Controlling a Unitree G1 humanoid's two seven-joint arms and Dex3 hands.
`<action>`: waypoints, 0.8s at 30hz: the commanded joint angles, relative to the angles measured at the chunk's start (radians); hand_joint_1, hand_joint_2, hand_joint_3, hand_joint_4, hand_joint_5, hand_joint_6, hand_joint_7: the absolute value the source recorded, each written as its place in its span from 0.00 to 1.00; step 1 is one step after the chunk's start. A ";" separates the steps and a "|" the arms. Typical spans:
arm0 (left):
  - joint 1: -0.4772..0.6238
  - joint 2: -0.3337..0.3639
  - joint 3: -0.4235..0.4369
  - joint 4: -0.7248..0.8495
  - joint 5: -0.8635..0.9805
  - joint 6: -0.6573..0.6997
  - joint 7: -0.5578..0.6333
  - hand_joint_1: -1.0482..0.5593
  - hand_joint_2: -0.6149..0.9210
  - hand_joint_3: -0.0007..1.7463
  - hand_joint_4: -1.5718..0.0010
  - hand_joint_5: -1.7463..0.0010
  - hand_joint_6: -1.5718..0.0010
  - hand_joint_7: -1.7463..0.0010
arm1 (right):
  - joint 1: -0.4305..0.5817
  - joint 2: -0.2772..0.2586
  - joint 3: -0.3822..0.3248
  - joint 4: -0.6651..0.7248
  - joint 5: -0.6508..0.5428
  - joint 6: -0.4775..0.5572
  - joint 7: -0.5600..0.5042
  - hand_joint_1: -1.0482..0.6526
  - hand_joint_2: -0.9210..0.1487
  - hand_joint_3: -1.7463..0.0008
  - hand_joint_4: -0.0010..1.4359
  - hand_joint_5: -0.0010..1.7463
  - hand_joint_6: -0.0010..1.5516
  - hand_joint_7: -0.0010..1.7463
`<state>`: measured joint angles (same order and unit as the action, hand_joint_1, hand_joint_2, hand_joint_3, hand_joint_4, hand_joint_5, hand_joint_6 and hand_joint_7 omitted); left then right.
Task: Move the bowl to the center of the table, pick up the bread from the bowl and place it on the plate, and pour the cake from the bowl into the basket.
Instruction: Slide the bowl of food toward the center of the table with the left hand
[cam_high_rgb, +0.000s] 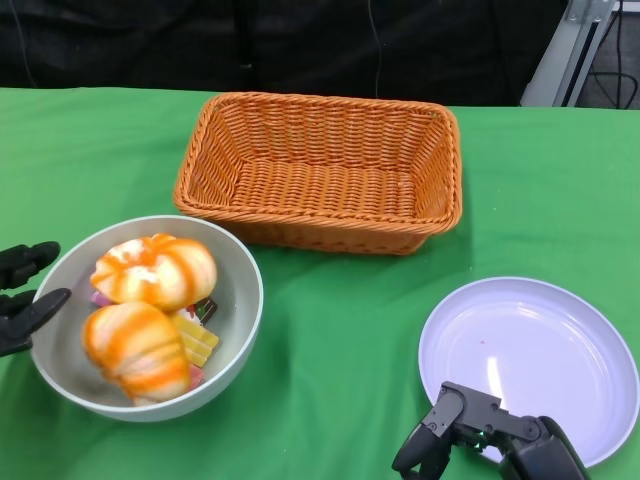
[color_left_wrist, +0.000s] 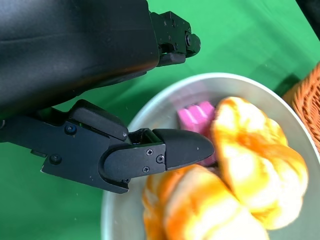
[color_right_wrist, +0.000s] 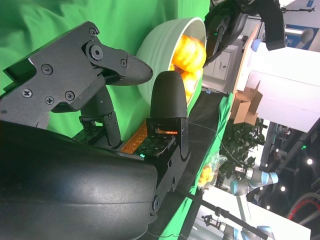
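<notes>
Bowl (cam_high_rgb: 240, 300): front-left on table (cam_high_rgb: 340, 330), holding bread (cam_high_rgb: 155, 270).
Left hand (cam_high_rgb: 25, 295): spread beside rim, apparently not touching.
Right hand (cam_high_rgb: 470, 430): empty, fingers closed.
Advice: grip rim firmly, slide level.

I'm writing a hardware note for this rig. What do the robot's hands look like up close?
Both are matte black. The left hand has angular plates fixed with small screws and a smooth, rounded fingertip. The right hand has the same screwed plates, a rounded black shell behind, and a small green light near its base.
</notes>
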<state>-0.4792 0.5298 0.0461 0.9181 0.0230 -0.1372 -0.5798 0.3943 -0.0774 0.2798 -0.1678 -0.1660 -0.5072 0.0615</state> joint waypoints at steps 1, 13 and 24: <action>0.037 0.006 -0.006 -0.075 -0.009 0.046 -0.020 0.13 1.00 0.34 1.00 1.00 1.00 1.00 | 0.001 -0.002 -0.012 0.004 0.003 -0.018 -0.009 0.50 0.39 0.47 0.54 0.88 0.46 0.74; 0.116 0.007 -0.015 -0.246 -0.023 0.106 -0.074 0.13 1.00 0.33 1.00 1.00 0.99 0.99 | 0.003 0.002 -0.011 -0.006 0.000 -0.001 -0.011 0.50 0.40 0.46 0.54 0.88 0.47 0.74; 0.162 0.001 -0.005 -0.351 -0.057 0.167 -0.092 0.11 1.00 0.30 1.00 1.00 0.98 1.00 | -0.002 -0.001 -0.012 0.004 -0.002 -0.014 -0.017 0.50 0.40 0.47 0.55 0.88 0.47 0.74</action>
<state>-0.3302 0.5245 0.0387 0.5878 -0.0221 0.0176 -0.6526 0.3922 -0.0772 0.2781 -0.1659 -0.1685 -0.5087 0.0510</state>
